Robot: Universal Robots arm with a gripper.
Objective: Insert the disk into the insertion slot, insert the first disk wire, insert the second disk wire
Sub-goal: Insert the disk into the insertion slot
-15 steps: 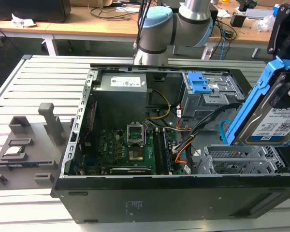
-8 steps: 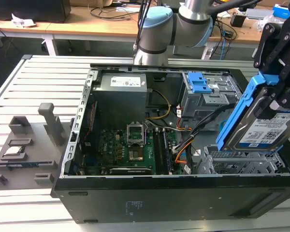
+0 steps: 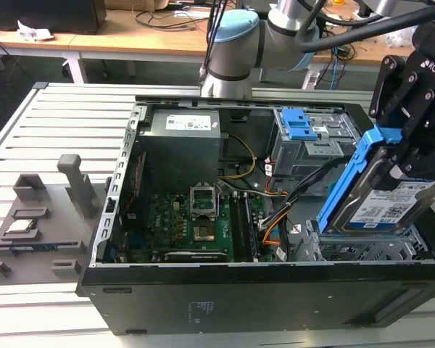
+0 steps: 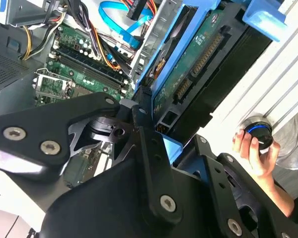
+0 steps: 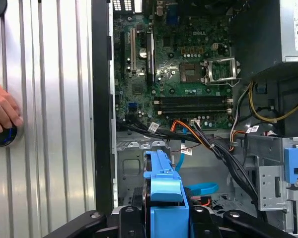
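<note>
- At the exterior view's left, we see a grey fixture [image 3: 40, 217] with upright posts. It lies on the slatted metal table [image 3: 58, 116], just beside the open black computer case [image 3: 225, 297].
- Inside the case, toward that same side, a grey power supply [image 3: 183, 141] sits next to the green motherboard [image 3: 192, 217].
- Near the middle, the arm [image 3: 232, 43] rises behind the case. Within the case, black, orange and yellow cables [image 3: 279, 206] run from the motherboard toward the drive bays.
- Next comes a taller grey cage [image 3: 308, 138] with a blue latch on top.
- At the exterior view's right, the disk [image 3: 380, 196] is tilted, label up, in its bright blue frame. Its raised end is up in the claw and its lower end is at the top of the insertion slot [image 3: 362, 250]. We cannot tell whether the two touch.
- The insertion slot is the low perforated silver cage in the near right corner of the case, directly beneath the disk. In the first wrist view, its silver wall [image 5: 131, 166] stands beside the blue frame.
- The gripper [image 3: 400, 141] is clamped on the raised end of the disk, with its black fingers on either side of the blue frame.
- In both wrist views, a person's hand [image 4: 251, 148] rests on a round knob [image 4: 258, 133] on the table outside the case.
</note>
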